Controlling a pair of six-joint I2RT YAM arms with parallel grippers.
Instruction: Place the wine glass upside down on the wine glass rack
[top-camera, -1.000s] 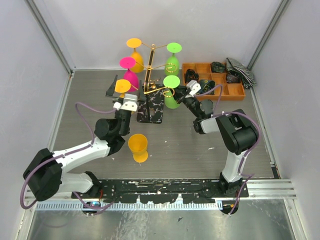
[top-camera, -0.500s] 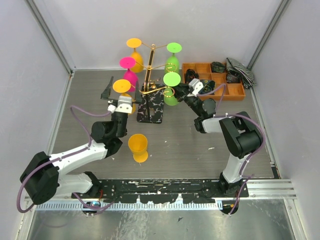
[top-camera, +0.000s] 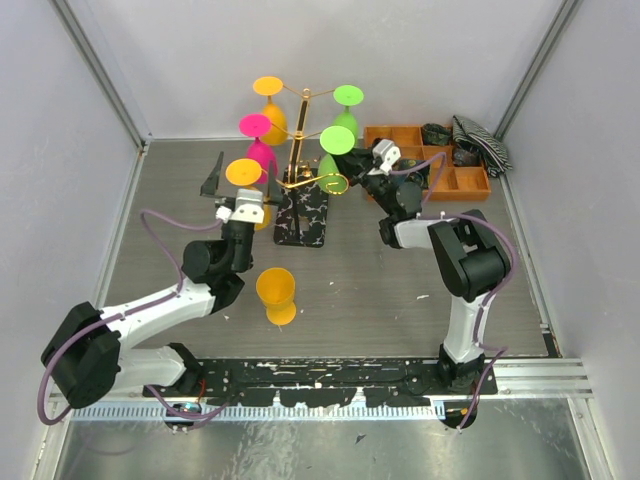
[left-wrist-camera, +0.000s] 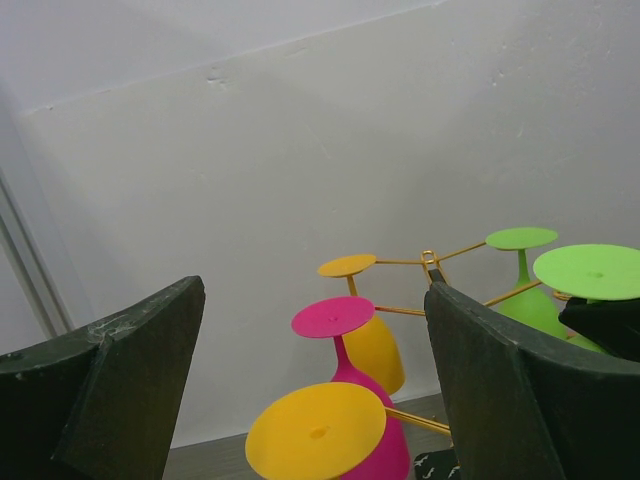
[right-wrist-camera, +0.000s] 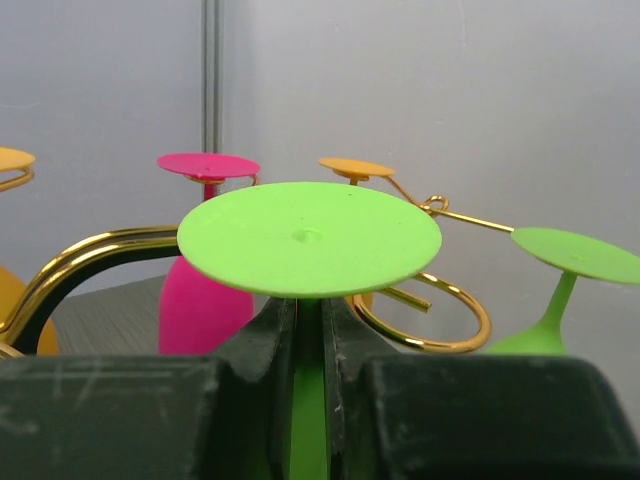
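The gold wine glass rack (top-camera: 298, 150) stands on its black speckled base (top-camera: 303, 218) at the back middle. Orange, pink and green glasses hang on it upside down. My right gripper (top-camera: 352, 163) is shut on the stem of a green wine glass (top-camera: 337, 139), held upside down beside a free gold curl (right-wrist-camera: 470, 315). Its foot (right-wrist-camera: 308, 238) sits just above my fingers (right-wrist-camera: 265, 330). My left gripper (top-camera: 236, 186) is open, with the hung orange glass (left-wrist-camera: 315, 432) between the jaws, untouched. Another orange glass (top-camera: 276, 292) stands on the table.
An orange compartment tray (top-camera: 468, 182) with dark items sits at the back right, with a striped cloth (top-camera: 482, 140) at its far end. Grey walls close in the left, back and right sides.
My left gripper stayed open around the orange glass, still hanging on the rack. My right gripper raised the green glass up and back beside the rack's curl.
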